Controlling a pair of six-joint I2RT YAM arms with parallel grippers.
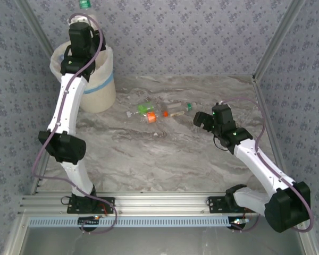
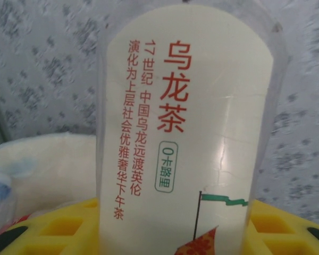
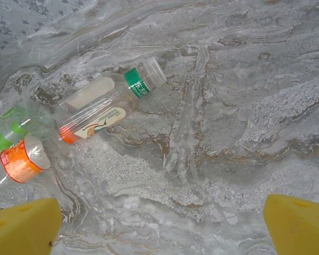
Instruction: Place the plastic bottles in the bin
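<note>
My left gripper (image 1: 83, 26) is raised above the bin (image 1: 99, 85), a cream bucket with a light blue band at the far left. It is shut on an upright plastic bottle (image 2: 186, 133) with a cream label printed in red characters; the bottle's green-labelled neck (image 1: 85, 4) points up. The yellow fingers (image 2: 53, 226) press both sides of the bottle. Three more plastic bottles lie on the table: a clear one with a green neck label (image 3: 109, 103), an orange-labelled one (image 3: 21, 158) and a green one (image 3: 2, 133). My right gripper (image 3: 159, 234) hangs open over bare marble to their right.
The loose bottles (image 1: 154, 111) cluster mid-table, just right of the bin. Patterned walls enclose the marble table (image 1: 165, 154) on three sides. The bin's white-lined rim (image 2: 42, 159) lies below the held bottle. A metal rail (image 1: 159, 202) runs along the near edge.
</note>
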